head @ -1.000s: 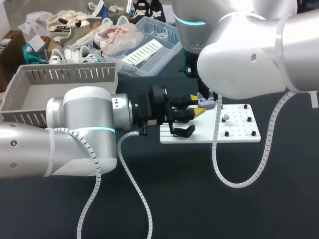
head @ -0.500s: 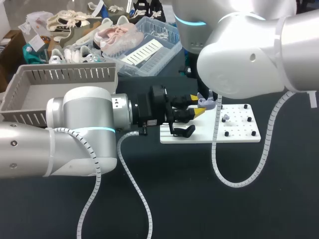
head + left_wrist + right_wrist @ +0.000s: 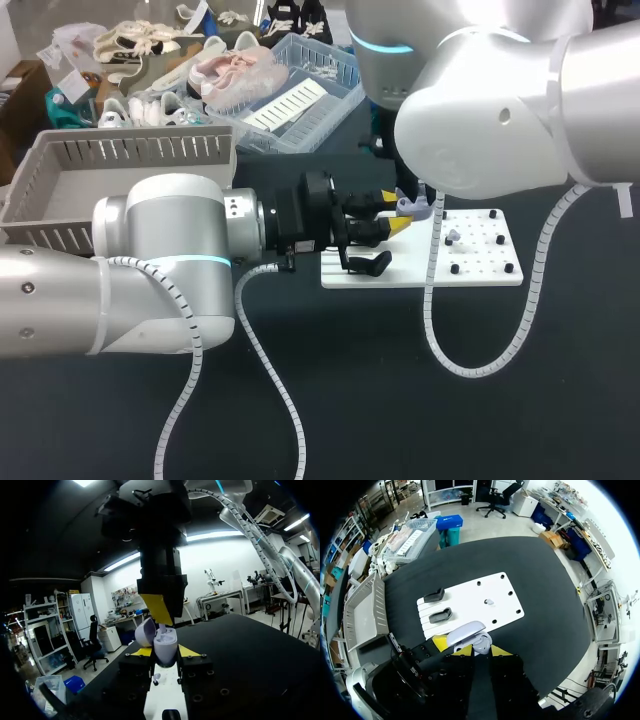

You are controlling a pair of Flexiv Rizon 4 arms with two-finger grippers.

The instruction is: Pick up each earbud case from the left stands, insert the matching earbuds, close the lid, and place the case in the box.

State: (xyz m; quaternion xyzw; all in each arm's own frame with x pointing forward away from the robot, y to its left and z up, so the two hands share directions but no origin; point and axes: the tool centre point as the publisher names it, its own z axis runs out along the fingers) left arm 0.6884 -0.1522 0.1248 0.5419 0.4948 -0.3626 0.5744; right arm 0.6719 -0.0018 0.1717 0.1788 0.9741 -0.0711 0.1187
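A lavender earbud case [image 3: 166,649] with its lid [image 3: 145,631] open is upright between the yellow tips of my left gripper [image 3: 165,653], which is shut on it above the white board [image 3: 480,272]. My right gripper [image 3: 481,651] hangs straight over the case, shut on a pale earbud [image 3: 162,629] whose lower end is in the case. In the head view the left gripper [image 3: 395,210] and the case [image 3: 415,207] show; the right arm hides part of its own gripper. Two empty black stands [image 3: 442,615] sit on the board's left part. Another earbud [image 3: 452,237] rests among the board's pegs.
The grey slatted box [image 3: 130,150] stands at the table's left, beside my left arm. Behind it are a blue basket [image 3: 335,75] and loose shoes. Dark table lies around the board.
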